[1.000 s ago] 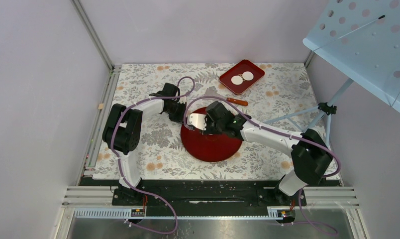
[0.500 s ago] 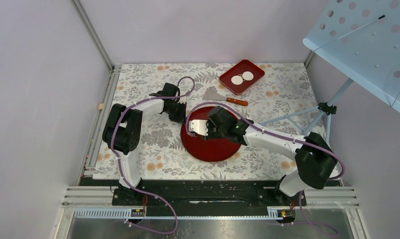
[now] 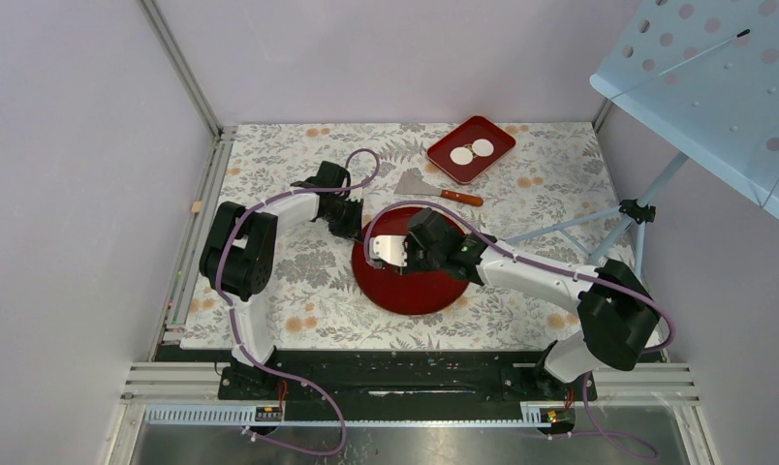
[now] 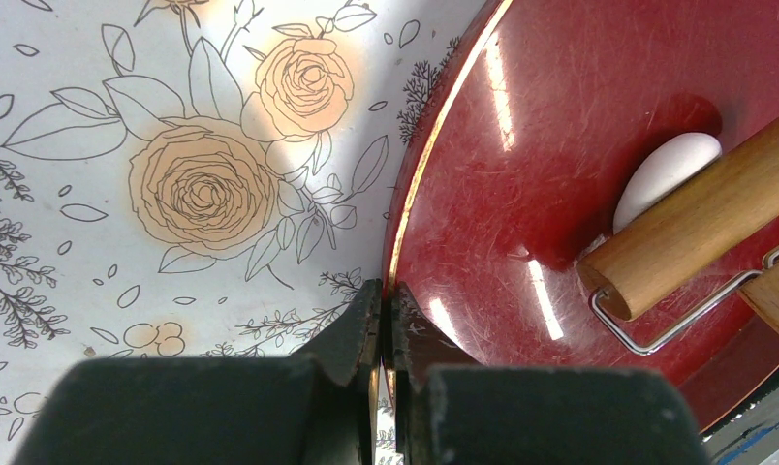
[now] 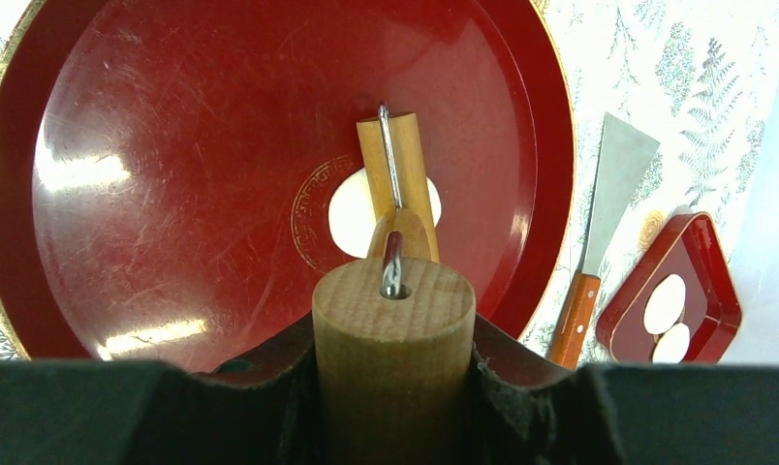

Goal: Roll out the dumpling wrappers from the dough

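The small red tray [image 3: 471, 148] at the far side of the table holds two wrappers [image 3: 461, 155], flat white discs lying side by side and touching; the right wrist view shows both inside its rim. The round red plate [image 3: 410, 286] near the middle of the flowered cloth [image 3: 298, 281] holds the dough [image 5: 347, 215], a small white lump close to the plate's centre. The wooden drum of a roller [image 5: 395, 160] rests on top of the dough, so white shows on both sides of it. A scraper [image 3: 429, 189] with a metal blade and an orange handle lies on the cloth between plate and tray, apart from both.

The left gripper [image 4: 386, 310] is pinched almost fully closed on the plate's left rim. The right gripper [image 5: 393, 360] is clamped round the roller's thick wooden handle, one finger on each side.

Compared with a second ago, the right arm's elbow sits further right and nearer the base. The scraper's blade, crossed by that arm's hose before, now shows whole. The left arm, plate, tray and wrappers have not shifted.
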You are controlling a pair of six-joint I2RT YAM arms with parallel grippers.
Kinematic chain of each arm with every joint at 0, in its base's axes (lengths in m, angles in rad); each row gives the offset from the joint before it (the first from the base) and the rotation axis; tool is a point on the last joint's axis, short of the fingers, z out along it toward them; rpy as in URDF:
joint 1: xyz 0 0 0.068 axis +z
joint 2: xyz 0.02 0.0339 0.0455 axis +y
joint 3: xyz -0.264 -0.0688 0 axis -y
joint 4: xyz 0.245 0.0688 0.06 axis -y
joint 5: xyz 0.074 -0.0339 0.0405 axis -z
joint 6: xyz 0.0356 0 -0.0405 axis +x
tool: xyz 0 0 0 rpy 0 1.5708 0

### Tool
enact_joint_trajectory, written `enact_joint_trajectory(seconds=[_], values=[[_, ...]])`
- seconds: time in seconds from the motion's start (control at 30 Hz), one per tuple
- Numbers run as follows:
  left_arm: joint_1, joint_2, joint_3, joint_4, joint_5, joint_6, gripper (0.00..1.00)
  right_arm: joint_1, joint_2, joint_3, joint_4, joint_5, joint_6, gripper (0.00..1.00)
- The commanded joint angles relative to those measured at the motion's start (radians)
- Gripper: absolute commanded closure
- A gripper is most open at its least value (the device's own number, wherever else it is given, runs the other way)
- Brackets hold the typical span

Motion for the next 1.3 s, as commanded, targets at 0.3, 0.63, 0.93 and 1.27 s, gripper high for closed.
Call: enact_joint_trajectory(seconds=[0.3,0.63,0.93,1.27], values=[[-0.002,0.017,0.003,-0.022,-0.013,0.002,1.0,0.033,0.069,-0.087,-0.414,-0.227,0.071,1.0],[-0.002,0.017,0.004,-0.022,-0.013,0.003,1.0,0.044,0.06,-0.1,-0.453,-0.26,0.069,1.0],[-0.001,0.017,0.003,-0.022,-0.014,0.002,1.0,0.052,0.062,-0.106,-0.473,-0.272,0.071,1.0],[0.0,0.017,0.004,-0.023,-0.013,0.002,1.0,0.058,0.058,-0.109,-0.505,-0.276,0.068,1.0]])
